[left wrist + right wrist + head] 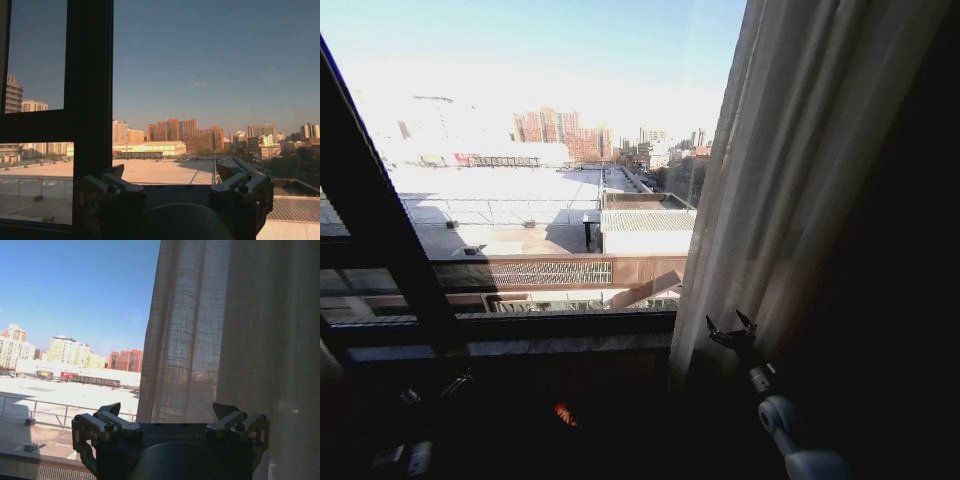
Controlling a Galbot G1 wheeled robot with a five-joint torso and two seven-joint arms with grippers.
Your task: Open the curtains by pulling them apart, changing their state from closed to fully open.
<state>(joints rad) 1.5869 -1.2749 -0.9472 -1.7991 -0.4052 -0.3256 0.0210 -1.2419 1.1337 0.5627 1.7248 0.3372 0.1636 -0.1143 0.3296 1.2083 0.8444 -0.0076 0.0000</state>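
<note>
Already, most of the window frame (380, 250) is seen bared; the curtains (790, 170) are gathered at the right, sheer cream weave in soft vertical folds, beside a dark drape (910, 300). Little more pulling is judged left. The right gripper (732, 330) is held just beside the fabric, jaws apart and empty. The left gripper (172, 187) is likewise spread, facing bare glass.

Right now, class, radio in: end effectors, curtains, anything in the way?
Right end effector open, low by the sheer curtain, not gripping it. Left end effector open, facing bare glass. Curtain bunched at right; window frame uncovered. Nothing blocking.
</note>
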